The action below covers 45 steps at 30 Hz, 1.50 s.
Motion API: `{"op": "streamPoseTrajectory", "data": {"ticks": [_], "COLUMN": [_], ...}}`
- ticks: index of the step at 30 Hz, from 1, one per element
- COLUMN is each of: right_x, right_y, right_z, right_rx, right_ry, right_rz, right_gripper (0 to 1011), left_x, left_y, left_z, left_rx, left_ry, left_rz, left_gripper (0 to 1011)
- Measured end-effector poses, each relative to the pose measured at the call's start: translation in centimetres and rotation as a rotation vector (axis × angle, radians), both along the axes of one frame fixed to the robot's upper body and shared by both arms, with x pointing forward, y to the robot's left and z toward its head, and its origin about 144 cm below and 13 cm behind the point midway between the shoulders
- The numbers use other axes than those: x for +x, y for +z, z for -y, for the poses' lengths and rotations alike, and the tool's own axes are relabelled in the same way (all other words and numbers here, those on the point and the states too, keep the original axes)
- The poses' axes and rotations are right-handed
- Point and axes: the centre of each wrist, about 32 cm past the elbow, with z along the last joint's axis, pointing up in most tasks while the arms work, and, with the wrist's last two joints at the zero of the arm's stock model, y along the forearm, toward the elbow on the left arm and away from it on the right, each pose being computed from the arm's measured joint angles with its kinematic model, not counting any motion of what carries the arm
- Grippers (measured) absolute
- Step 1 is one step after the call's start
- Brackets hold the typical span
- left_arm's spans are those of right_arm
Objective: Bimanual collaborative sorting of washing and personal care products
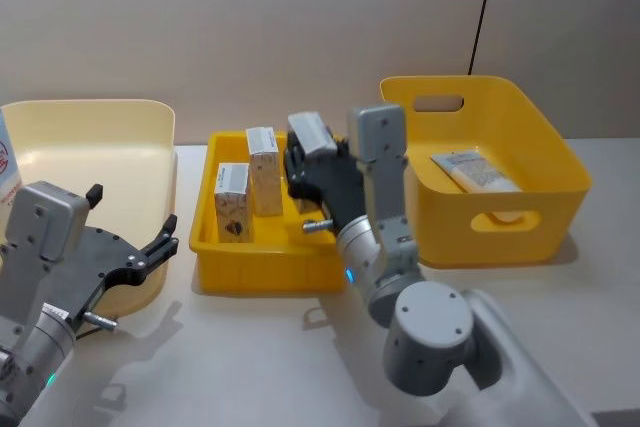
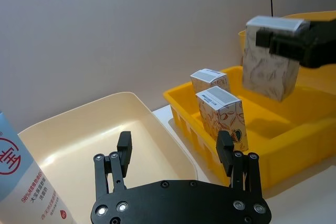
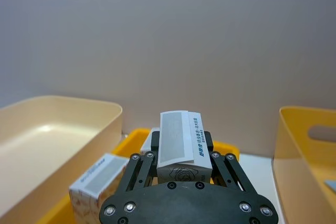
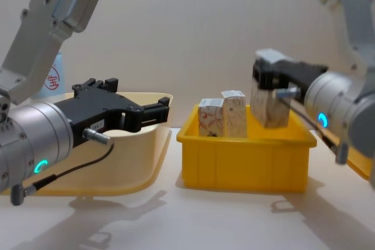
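Above the shallow yellow tray (image 1: 262,272), right gripper (image 1: 305,162) fingers pinching a white carton (image 4: 268,105), lifted clear. Left gripper (image 2: 174,153) fingers spread, hovering near the cream bin (image 1: 95,152). Next, probably carrying across to a bin.

**Plain wall, pale table**

A bare, matte wall (image 1: 250,17) in a beige-grey tone is running across the far side of the scene, with no windows or fittings showing on it. A thin dark cable (image 1: 483,9) is hanging down the wall at the far right, slanting slightly. A pale, off-white table (image 1: 230,357) is stretching from the near edge up to the wall, its surface smooth. Soft light is falling from above, laying blurred grey shadows on the near part of the tabletop
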Motion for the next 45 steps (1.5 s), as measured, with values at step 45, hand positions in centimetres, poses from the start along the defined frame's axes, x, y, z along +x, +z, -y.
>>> {"op": "streamPoseTrajectory", "data": {"ticks": [45], "right_x": [0.0], "right_y": [5.7], "right_z": [11.2], "right_rx": [-0.044], "right_ry": [-0.38], "right_rz": [0.234], "right_gripper": [408], "left_x": [0.0], "left_y": [0.0], "left_z": [0.0], "left_rx": [0.0], "left_ry": [0.0], "left_rz": [0.0], "left_gripper": [1003]}}
